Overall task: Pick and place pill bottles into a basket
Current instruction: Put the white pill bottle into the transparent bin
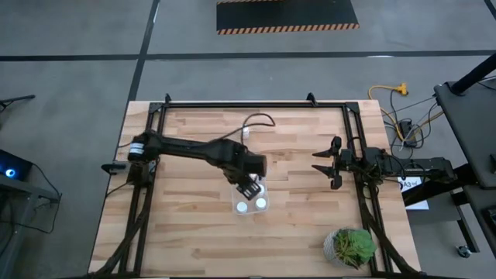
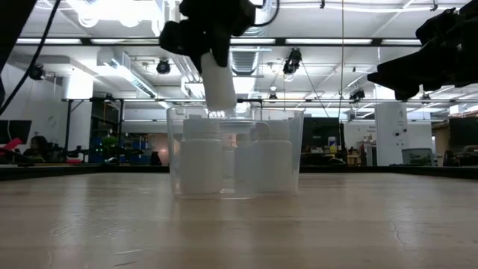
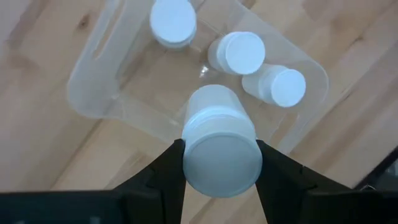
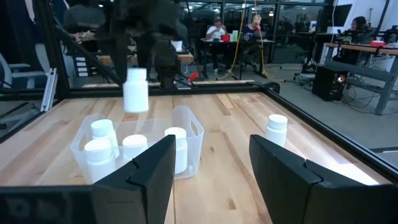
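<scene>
The left hand [image 3: 219,163] grips a pill bottle [image 3: 219,146] cap-up directly above the clear basket [image 3: 93,93], evidently to drop it beside the bottles inside, while the right hand [image 1: 325,163] waits spread open over the worktop [image 1: 194,240].

The basket [image 1: 251,203] is sitting near the middle of the bench [image 1: 194,240], with four pill bottles [image 4: 102,132] standing in it. The left gripper [image 1: 249,187] is hanging just above the basket, gripping a fifth bottle [image 3: 219,147]. A sixth bottle [image 4: 276,130] is standing apart on the bench. The potted plant [image 1: 350,246] is sitting at the bench's near right corner.
</scene>
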Robot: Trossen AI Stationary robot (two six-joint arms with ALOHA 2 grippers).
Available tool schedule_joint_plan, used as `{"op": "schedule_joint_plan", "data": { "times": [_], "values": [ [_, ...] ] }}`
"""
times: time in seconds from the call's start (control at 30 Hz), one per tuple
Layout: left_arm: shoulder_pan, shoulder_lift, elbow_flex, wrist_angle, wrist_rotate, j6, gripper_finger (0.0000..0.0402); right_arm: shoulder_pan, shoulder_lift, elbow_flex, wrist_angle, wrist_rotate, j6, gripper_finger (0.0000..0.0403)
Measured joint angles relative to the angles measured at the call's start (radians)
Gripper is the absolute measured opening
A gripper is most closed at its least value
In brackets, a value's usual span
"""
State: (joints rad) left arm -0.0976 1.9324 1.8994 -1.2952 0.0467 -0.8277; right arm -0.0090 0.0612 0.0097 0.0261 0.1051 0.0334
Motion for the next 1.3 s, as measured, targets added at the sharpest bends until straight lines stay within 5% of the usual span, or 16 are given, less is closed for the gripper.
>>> {"op": "schedule_joint_plan", "data": {
  "times": [0.5, 1.3],
  "values": [
    [-0.009, 0.060, 0.015, -0.019, -0.018, 0.031, 0.0140, 0.000, 0.000, 0.000, 0.000, 0.000, 0.000, 0.0194],
    [-0.032, 0.058, -0.231, 0.181, -0.006, 0.023, 0.0140, 0.000, 0.000, 0.000, 0.000, 0.000, 0.000, 0.0194]
  ]
}}
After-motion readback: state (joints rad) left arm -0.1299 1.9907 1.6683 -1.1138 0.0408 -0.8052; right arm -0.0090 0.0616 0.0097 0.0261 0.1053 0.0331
